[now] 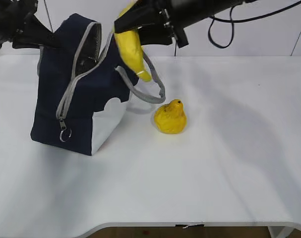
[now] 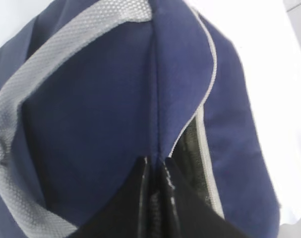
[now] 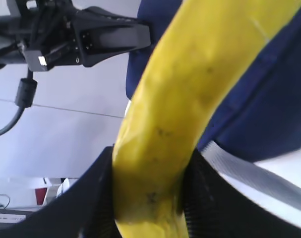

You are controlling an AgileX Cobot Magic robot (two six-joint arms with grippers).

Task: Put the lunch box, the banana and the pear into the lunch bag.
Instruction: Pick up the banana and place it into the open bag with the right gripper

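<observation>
The navy lunch bag stands at the left of the table, its zipper open along the top. My left gripper is shut on a fold of the lunch bag's blue fabric at the upper edge, next to the grey zipper. My right gripper is shut on the banana, which hangs tip down beside the bag's open top. In the exterior view the banana sits just right of the opening. The pear stands on the table right of the bag. The lunch box is out of view.
A grey webbing handle loops off the bag toward the pear. The zipper's ring pull hangs low on the bag's front. White table stretches to the right and front; its front edge is near.
</observation>
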